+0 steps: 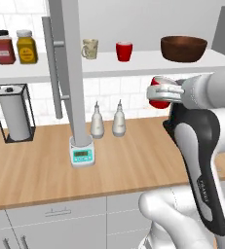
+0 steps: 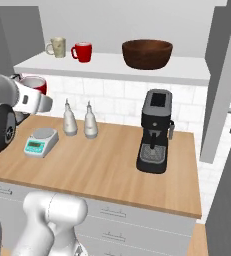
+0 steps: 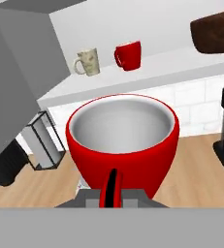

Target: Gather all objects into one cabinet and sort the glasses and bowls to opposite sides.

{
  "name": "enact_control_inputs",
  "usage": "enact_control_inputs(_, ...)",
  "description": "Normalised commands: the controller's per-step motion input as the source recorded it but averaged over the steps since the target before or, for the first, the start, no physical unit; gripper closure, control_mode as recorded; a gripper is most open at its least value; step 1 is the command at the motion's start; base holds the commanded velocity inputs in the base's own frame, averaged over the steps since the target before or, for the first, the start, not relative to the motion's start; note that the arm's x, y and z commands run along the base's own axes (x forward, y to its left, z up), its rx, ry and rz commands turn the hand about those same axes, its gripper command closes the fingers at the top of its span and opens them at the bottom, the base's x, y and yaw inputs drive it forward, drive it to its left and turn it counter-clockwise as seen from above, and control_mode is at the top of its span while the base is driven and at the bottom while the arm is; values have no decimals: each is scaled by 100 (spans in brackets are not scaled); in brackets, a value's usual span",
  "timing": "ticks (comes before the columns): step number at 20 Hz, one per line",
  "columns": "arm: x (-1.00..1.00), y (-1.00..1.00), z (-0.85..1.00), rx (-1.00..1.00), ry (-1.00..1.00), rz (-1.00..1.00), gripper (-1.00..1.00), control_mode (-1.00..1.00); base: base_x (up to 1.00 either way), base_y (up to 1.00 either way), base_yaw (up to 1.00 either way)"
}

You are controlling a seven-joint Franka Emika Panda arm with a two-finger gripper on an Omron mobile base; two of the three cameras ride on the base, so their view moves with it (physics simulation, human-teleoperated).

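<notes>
My gripper (image 1: pixel 159 92) is shut on a red cup (image 1: pixel 158 98), held in the air just below the front edge of the cabinet shelf (image 1: pixel 143 61). In the hand view this cup (image 3: pixel 123 140) sits upright and empty, its handle turned toward me. In the right base view the same cup (image 2: pixel 35 84) hangs to the left, under the shelf (image 2: pixel 112 67). On the shelf stand a beige patterned mug (image 1: pixel 90 48), a second red cup (image 1: pixel 124 51) and, at the right, the dark brown bowl (image 1: pixel 183 48). All three are apart from each other.
The grey cabinet door (image 1: pixel 72 73) with its bar handle hangs open left of the mug. Two spice jars (image 1: pixel 15 46) stand on the white shelf. On the counter are a paper towel holder (image 1: pixel 15 116), two bottles (image 1: pixel 107 120), a scale (image 1: pixel 82 154) and a coffee machine (image 2: pixel 156 131).
</notes>
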Motion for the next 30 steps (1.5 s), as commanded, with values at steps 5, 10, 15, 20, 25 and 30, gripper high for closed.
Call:
enact_control_inputs(5,74,26,79,1,-5,12,100,-100,0,0,0)
enact_control_inputs(10,64,38,59,0,-8,8,100,-100,0,0,0)
enact_control_inputs(15,59,21,-10,-8,0,3,100,-100,0,0,0)
enact_control_inputs(20,54,18,-36,-12,0,0,100,-100,0,0,0)
enact_control_inputs(25,61,2,-12,-9,0,3,100,-100,0,0,0)
enact_control_inputs(30,88,4,-11,-4,4,1,100,-100,0,0,0)
